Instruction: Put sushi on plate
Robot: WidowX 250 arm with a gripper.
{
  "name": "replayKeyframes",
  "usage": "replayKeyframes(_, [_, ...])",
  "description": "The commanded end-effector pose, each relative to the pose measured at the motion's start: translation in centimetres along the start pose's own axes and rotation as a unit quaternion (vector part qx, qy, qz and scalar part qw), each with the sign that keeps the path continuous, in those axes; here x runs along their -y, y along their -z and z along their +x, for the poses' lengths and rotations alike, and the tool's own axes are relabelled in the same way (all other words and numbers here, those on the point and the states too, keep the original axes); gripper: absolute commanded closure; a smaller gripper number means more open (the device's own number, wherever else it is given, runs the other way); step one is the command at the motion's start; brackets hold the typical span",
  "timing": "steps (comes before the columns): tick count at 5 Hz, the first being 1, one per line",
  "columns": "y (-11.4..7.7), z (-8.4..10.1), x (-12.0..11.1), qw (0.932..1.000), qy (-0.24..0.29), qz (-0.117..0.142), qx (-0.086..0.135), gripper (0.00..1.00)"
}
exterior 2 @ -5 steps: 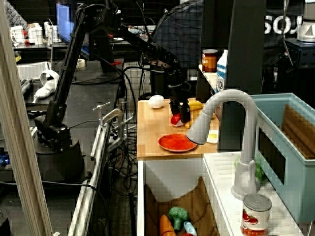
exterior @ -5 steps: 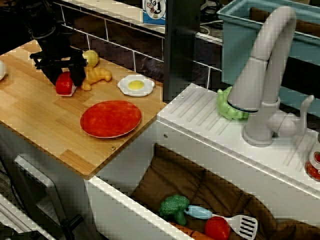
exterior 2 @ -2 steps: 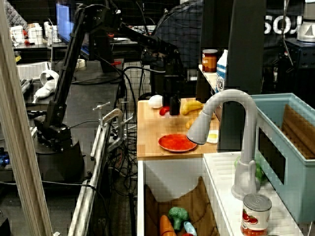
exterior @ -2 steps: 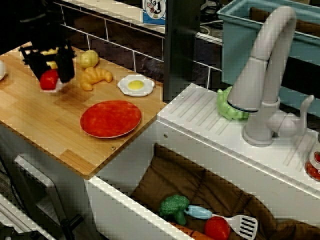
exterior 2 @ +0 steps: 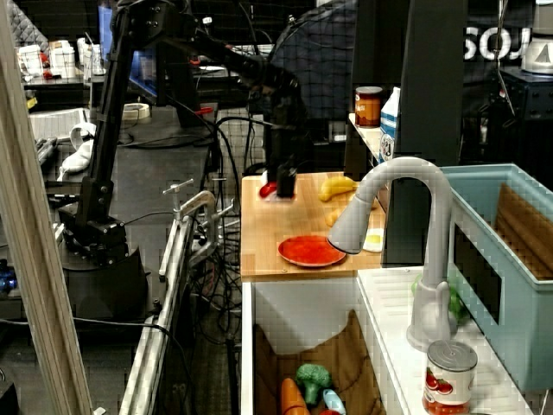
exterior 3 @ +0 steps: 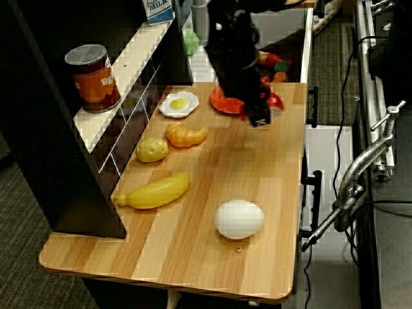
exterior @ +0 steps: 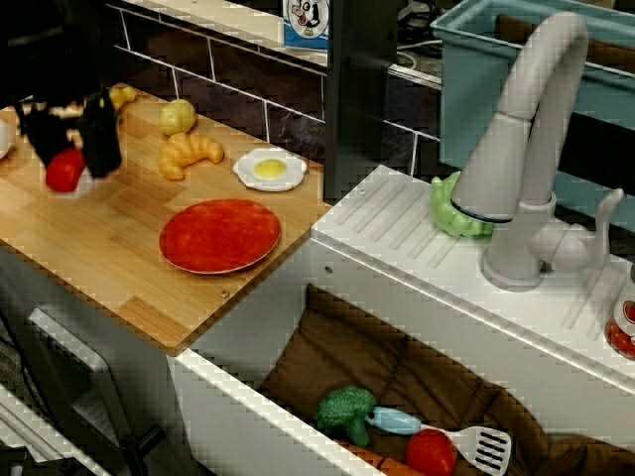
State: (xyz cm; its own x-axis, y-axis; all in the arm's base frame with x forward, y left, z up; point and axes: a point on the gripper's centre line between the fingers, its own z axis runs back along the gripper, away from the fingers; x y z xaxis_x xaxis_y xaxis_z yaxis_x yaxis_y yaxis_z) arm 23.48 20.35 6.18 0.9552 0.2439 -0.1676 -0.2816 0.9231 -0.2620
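The sushi (exterior: 63,170), a small red-topped block with a white base, is held between the black fingers of my gripper (exterior: 69,149), which is shut on it. It is near the counter's left end, well to the left of the plate (exterior: 219,235). The plate is flat, round and red, and has nothing on it. From the side view the gripper (exterior 2: 278,183) and sushi (exterior 2: 269,188) are beyond the plate (exterior 2: 311,251). In the overhead view the arm covers part of the plate (exterior 3: 221,103), and the sushi (exterior 3: 275,101) peeks out beside the gripper (exterior 3: 259,111).
A fried egg (exterior: 269,169), croissant (exterior: 193,152), potato (exterior: 177,116) and banana (exterior 3: 154,192) lie along the back wall. A white egg (exterior 3: 239,219) sits near the counter's far end. The sink (exterior: 397,397) with toy vegetables and the faucet (exterior: 526,149) are to the right.
The gripper has carried the sushi leftward along the counter, away from the croissant and farther from the plate. Nothing else moved.
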Motion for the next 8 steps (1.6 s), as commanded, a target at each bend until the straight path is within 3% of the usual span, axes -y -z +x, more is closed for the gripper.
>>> replayKeyframes(1, [1.4,-1.8,-0.5,0.9972,0.048,0.04,0.04,1.0])
replayKeyframes(2, [3.9,-2.4,2.2,0.9958,0.059,0.068,0.019,1.0])
replayKeyframes(3, [4.3,-1.6,4.3,0.9959,0.04,0.079,0.019,1.0])
replayKeyframes(4, [3.7,-0.2,6.1,0.9959,0.025,0.087,0.004,1.0])
replayKeyframes(5, [2.9,0.2,7.1,0.9829,0.076,0.162,-0.045,1.0])
replayKeyframes(6, [0.1,0.1,6.9,0.975,0.091,0.188,-0.075,1.0])
replayKeyframes(7, [-2.3,-0.2,6.2,0.9798,0.079,0.169,-0.072,1.0])
replayKeyframes(8, [-2.2,-0.1,5.7,0.9858,0.065,0.143,-0.058,1.0])
